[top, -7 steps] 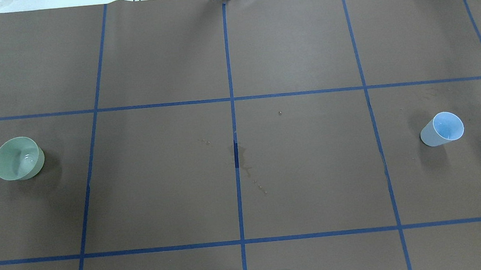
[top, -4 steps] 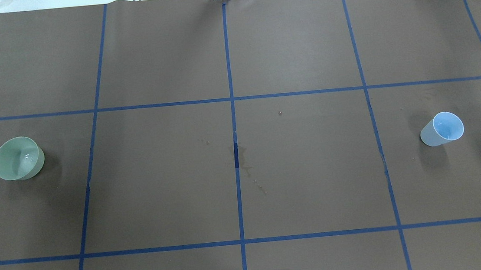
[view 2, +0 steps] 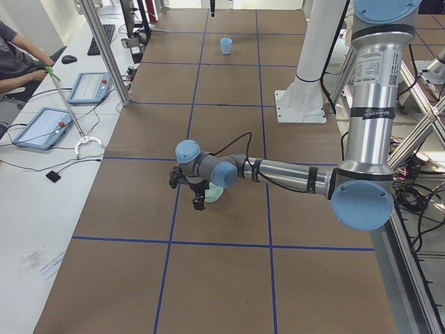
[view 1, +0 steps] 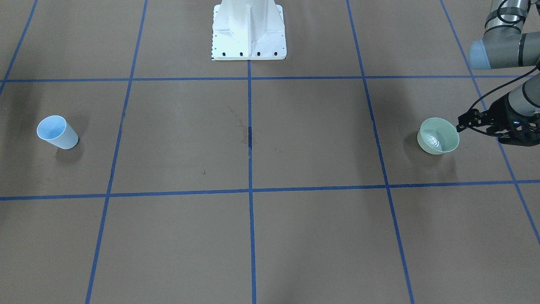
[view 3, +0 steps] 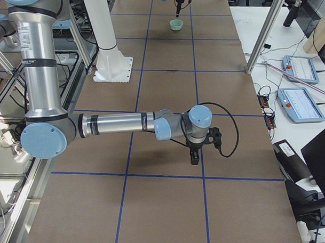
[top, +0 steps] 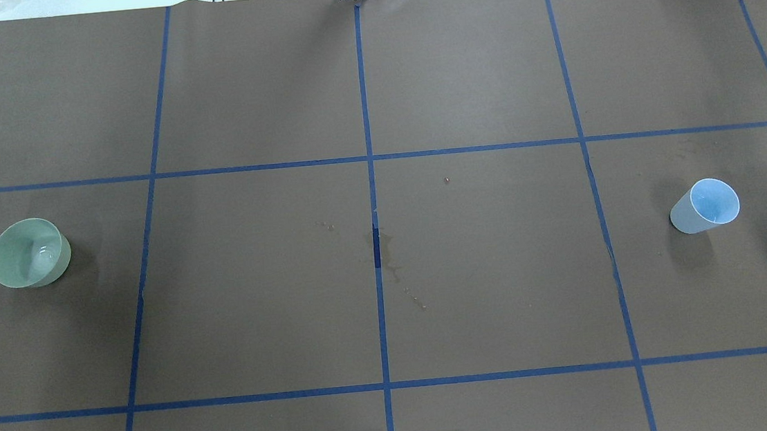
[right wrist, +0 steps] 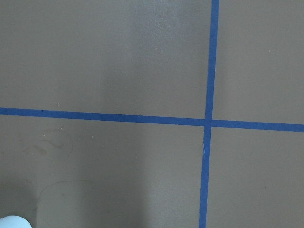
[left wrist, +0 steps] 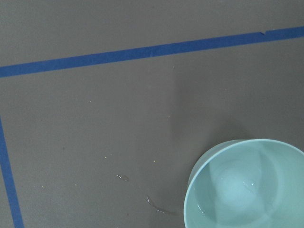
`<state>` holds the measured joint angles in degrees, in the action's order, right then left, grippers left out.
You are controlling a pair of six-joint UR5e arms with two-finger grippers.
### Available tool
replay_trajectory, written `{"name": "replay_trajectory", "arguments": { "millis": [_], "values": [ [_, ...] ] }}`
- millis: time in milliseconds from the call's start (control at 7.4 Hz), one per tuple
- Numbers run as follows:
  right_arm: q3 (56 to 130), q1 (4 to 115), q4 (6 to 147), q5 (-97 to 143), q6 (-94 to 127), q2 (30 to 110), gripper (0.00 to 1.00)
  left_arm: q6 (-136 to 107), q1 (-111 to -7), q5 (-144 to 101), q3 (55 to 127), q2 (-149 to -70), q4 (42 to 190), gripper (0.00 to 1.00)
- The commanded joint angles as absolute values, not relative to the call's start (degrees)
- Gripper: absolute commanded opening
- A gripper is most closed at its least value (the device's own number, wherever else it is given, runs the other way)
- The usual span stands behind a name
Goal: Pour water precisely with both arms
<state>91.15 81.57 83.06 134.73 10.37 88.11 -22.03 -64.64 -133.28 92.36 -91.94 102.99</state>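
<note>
1. Left gripper (view 1: pixel 460 125) hangs tip-down just beside the bowl's (view 1: pixel 443 150) rim; I cannot tell whether its fingers are apart or together.
2. One green bowl stands upright on the table (top: pixel 487 290), at the robot's left.
3. Water (left wrist: pixel 237 187) lies as a thin glinting pool in the bowl's bottom.
4. Two arms: the left arm's (view 2: pixel 292 174) forearm lies level, its long axis running out to the bowl.
5. One white pedestal (view 1: pixel 249 29) stands mid-table.
6. One blue cup (view 1: pixel 63 139) stands mouth-up, far across.
7. Near the cup the right gripper (view 3: pixel 195 157) points down, grip unclear; the right arm's (view 3: pixel 120 123) forearm lies level.
</note>
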Motion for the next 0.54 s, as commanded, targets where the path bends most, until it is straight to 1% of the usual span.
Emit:
{"name": "replay_trajectory", "arguments": {
  "millis": [0,406],
  "values": [
    [91.1,81.6,83.1,135.0,10.4,88.2,1.00,-22.0,-63.6,-133.4,90.9,-92.5,103.1,0.91],
    [91.2,81.6,83.1,136.0,10.4,88.3,1.00,-22.0,-62.5,-133.5,88.0,-92.8,107.3,0.86]
  ]
}}
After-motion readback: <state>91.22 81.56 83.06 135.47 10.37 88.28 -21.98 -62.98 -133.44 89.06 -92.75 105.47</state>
